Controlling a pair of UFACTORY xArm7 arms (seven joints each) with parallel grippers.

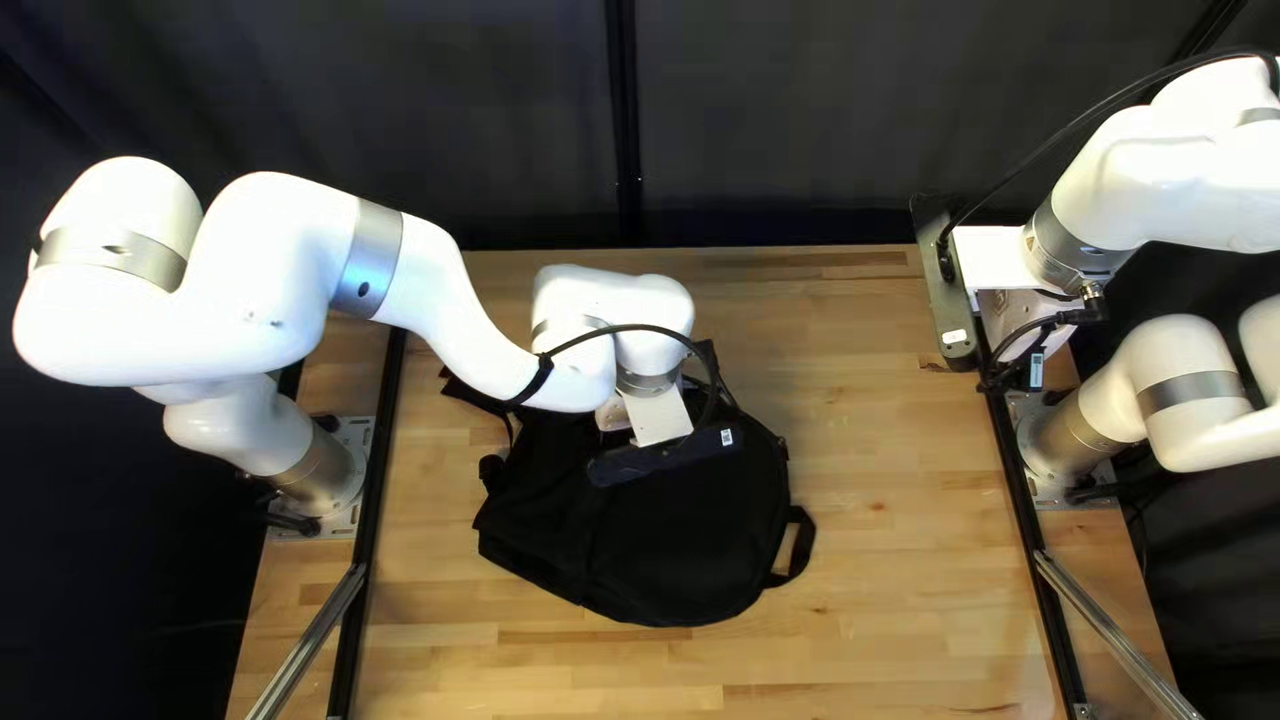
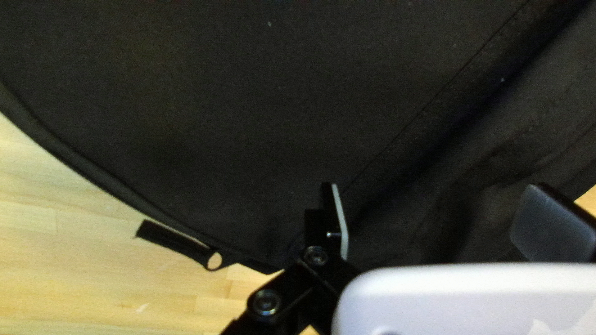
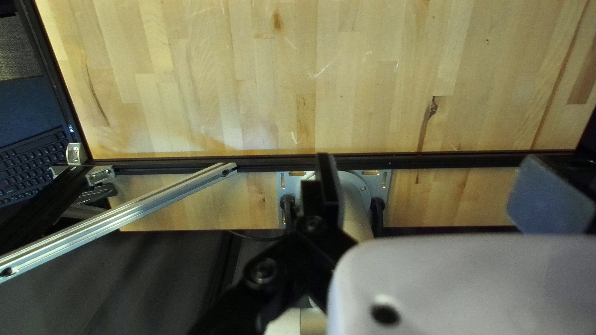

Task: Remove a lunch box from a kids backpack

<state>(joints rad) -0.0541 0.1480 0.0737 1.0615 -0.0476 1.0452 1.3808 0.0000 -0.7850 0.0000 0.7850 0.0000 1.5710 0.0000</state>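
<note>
A black backpack (image 1: pixel 667 547) lies flat on the table at the middle of the top left view. My left gripper (image 1: pixel 627 426) is over its upper part, its fingers hidden there by the mount. The left wrist view shows the backpack (image 2: pixel 248 111) filling most of the space ahead, with my left gripper (image 2: pixel 428 223) open above the cloth, fingers wide apart. A zipper pull (image 2: pixel 177 243) lies beside it over the wood. My right gripper (image 1: pixel 954 267) is raised by the right base; in the right wrist view the gripper (image 3: pixel 428 192) is open with nothing between its fingers. No lunch box is visible.
The wooden table (image 1: pixel 894 534) surrounds the backpack. Black rails and a metal strut (image 1: pixel 1114 634) run along the right side. A backpack strap (image 1: pixel 796 550) sticks out to the right. In the right wrist view a keyboard (image 3: pixel 31 167) lies beyond the rail.
</note>
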